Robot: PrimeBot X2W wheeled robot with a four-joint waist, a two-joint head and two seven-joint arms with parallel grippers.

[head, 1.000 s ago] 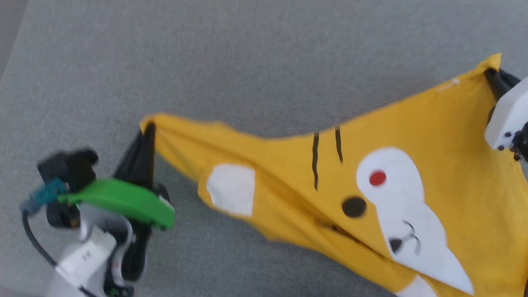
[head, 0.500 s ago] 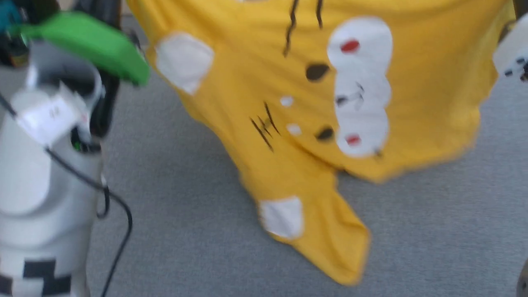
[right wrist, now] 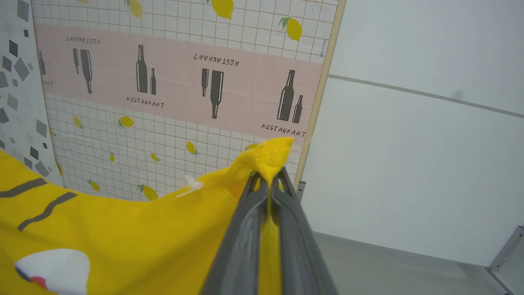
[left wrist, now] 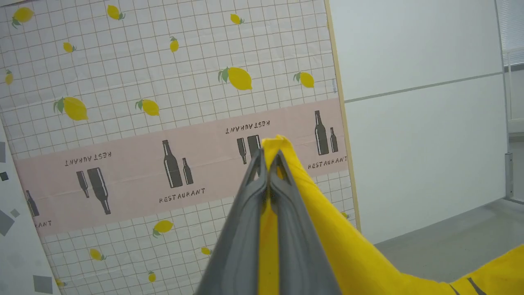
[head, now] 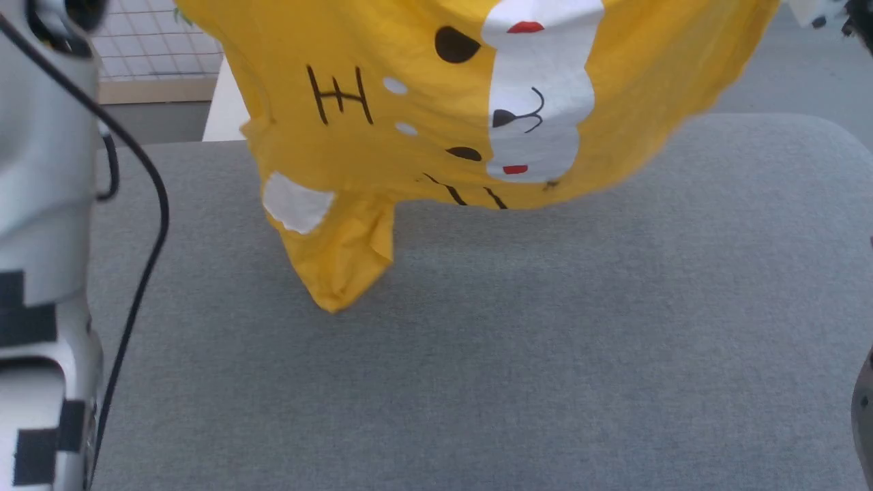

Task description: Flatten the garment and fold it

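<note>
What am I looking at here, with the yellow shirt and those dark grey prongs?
This is a two-armed robot handling laundry. The wide picture comes from a camera on its head, looking down at a grey padded surface. The pale column at the left is its left arm. The other two pictures come from cameras on its wrists, each looking along that arm's own tool. The left tool and the right tool are each shut on a bunched bit of the yellow T-shirt. The shirt hangs between them over the surface, cartoon face showing. I cannot tell whether its lowest tip touches. Behind stands a lemon-patterned panel.
</note>
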